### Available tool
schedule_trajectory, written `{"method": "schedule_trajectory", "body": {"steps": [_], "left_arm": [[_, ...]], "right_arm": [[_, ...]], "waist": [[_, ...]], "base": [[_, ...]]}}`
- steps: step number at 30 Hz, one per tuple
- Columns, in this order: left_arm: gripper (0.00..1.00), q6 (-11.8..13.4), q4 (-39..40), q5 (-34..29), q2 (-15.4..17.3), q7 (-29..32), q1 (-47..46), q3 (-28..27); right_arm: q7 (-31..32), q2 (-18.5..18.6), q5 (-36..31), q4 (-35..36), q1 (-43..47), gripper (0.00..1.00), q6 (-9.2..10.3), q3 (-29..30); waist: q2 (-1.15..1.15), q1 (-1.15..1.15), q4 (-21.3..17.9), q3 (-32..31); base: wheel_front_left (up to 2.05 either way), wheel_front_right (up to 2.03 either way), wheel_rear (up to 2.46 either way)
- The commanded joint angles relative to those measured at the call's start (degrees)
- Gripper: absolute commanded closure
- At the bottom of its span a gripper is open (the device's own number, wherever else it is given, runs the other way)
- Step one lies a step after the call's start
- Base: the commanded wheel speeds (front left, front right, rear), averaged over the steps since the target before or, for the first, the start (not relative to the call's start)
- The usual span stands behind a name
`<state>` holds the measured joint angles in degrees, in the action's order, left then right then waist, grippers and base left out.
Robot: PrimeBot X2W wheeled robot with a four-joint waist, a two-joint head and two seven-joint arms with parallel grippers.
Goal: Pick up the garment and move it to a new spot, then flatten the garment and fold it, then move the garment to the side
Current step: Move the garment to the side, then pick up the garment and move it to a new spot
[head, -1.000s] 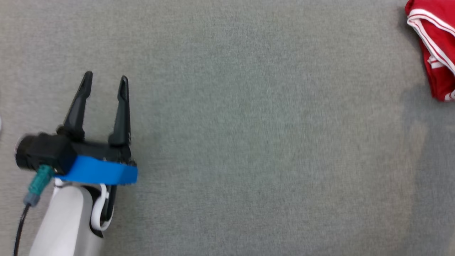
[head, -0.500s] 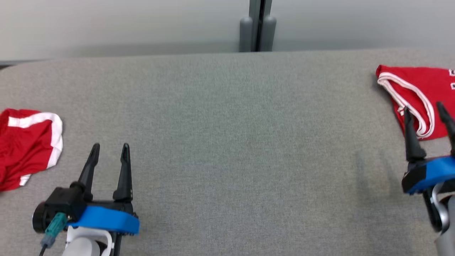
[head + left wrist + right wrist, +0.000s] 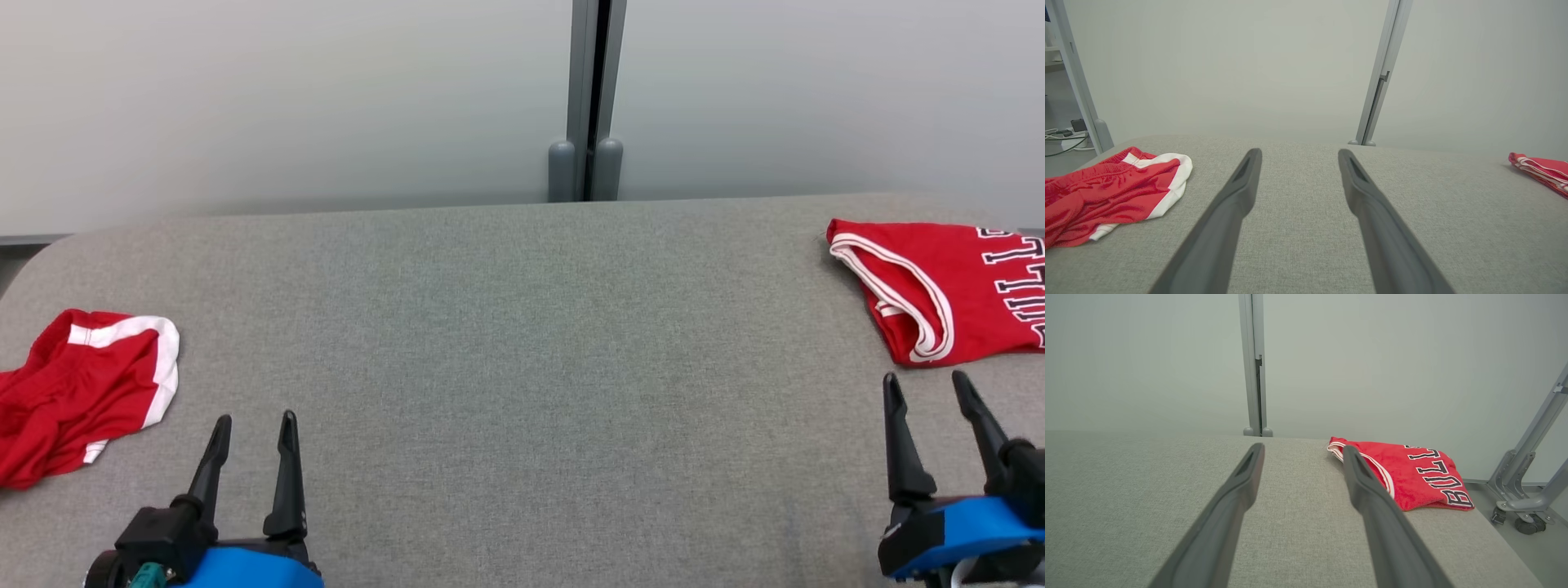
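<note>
the grey table (image 3: 522, 367) has its far edge running along the pale wall (image 3: 286, 98), with a rounded corner at the far left. its whole middle is bare cloth, a wide open stretch between the two arms.

two red garments lie on it, one at each end. the crumpled garment (image 3: 73, 392), red with white trim, sits at the left near the rounded corner and runs off the head view's left side. the folded garment (image 3: 939, 286), red with white-striped trim and dark lettering, lies flat at the far right, close to the far edge. in the right wrist view the table's right edge falls away just past it, with floor and a wheeled metal frame (image 3: 1523, 490) beyond.

two grippers hover low at the near side, well apart. the left gripper (image 3: 255, 419) is near the crumpled garment, jaws spread wide and holding nothing. the right gripper (image 3: 924, 378) is just short of the folded garment, jaws likewise wide and holding nothing.

two grey posts stand side by side behind the table's far edge.
</note>
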<state>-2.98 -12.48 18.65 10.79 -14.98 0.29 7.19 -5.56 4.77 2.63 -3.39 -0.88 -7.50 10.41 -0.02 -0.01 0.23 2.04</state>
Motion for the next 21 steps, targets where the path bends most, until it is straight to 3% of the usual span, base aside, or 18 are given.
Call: {"method": "schedule_trajectory", "body": {"steps": [1,21], "left_arm": [[0.0,0.2,0.3,-0.3,-0.2,-0.3,1.0,-0.3],[0.0,-0.6,0.0,-1.4,-1.0,-0.3,2.8,-1.0]], "right_arm": [[0.1,-0.5,-0.1,0.6,1.6,0.0,0.01,0.1],[1.0,-1.8,1.9,1.2,4.4,0.0,0.0,-2.5]], "waist": [[0.02,0.01,-0.4,-0.7],[0.02,0.01,0.2,-1.9]], "base": [[0.0,0.0,0.0],[0.0,0.0,0.0]]}}
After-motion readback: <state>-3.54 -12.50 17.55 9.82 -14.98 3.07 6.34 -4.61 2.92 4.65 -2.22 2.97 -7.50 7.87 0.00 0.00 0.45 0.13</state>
